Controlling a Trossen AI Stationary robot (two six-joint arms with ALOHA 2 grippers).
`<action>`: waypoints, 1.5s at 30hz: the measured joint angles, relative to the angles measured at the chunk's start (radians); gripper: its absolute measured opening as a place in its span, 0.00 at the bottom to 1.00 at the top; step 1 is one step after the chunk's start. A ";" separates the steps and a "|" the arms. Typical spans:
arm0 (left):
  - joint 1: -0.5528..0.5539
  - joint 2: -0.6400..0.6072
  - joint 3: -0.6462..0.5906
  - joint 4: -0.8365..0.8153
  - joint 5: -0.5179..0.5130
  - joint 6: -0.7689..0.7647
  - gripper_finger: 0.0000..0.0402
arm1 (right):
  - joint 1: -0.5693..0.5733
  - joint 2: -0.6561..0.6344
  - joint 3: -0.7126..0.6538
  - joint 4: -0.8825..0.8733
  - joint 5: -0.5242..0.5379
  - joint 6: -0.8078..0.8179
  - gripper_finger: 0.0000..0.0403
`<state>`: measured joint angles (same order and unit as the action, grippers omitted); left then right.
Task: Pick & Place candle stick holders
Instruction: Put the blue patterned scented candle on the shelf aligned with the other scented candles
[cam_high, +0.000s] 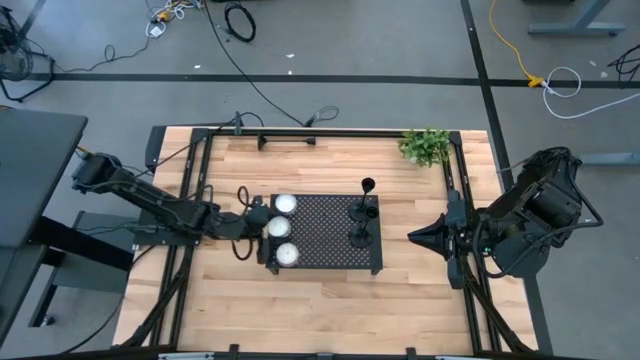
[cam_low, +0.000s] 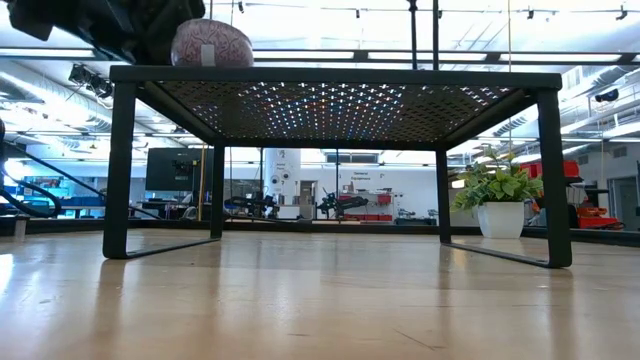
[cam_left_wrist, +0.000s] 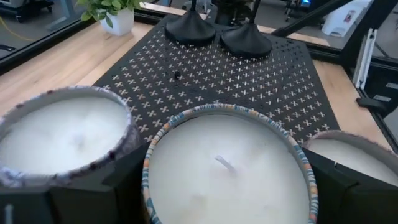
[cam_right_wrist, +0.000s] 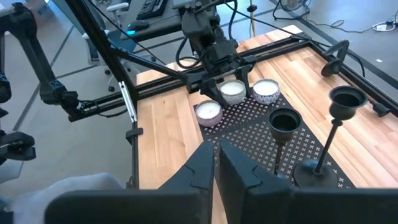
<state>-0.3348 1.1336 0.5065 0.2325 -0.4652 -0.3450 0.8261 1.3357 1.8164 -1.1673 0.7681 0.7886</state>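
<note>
A black perforated tray (cam_high: 325, 240) stands on legs in the middle of the table. Three white candles in jars sit along its left edge: a far one (cam_high: 285, 204), a middle one (cam_high: 277, 228) and a near one (cam_high: 287, 254). The black candle stick holders (cam_high: 363, 212) stand on their round bases on the tray's right part. Two cups (cam_right_wrist: 285, 121) (cam_right_wrist: 347, 99) show in the right wrist view. My left gripper (cam_high: 266, 228) is at the tray's left edge, shut on the middle candle (cam_left_wrist: 227, 168). My right gripper (cam_high: 415, 237) is shut and empty, right of the tray. My left gripper has the middle candle's jar between its two fingers (cam_left_wrist: 106, 193), one against each side of the jar wall (cam_left_wrist: 149, 180). The fingers come in level from the table's left. The jar stays upright, in line with the other two candles on the tray.
A small potted plant (cam_high: 427, 146) stands at the table's far right corner. Black frame rails (cam_high: 455, 200) run along the table's left and right sides. Bare wood (cam_high: 320, 310) lies between the tray and the near edge.
</note>
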 joint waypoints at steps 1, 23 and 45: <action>-0.001 0.007 0.009 0.000 0.001 0.003 0.73 | 0.000 0.000 0.000 0.000 0.000 -0.001 0.05; -0.001 0.012 0.031 0.001 0.020 0.027 0.75 | 0.000 0.000 0.000 0.001 0.000 -0.004 0.05; 0.024 0.012 0.031 0.003 0.077 0.047 0.77 | 0.000 0.000 0.000 0.001 0.000 -0.005 0.05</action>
<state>-0.3103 1.1454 0.5373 0.2359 -0.3883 -0.2981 0.8264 1.3357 1.8164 -1.1667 0.7677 0.7834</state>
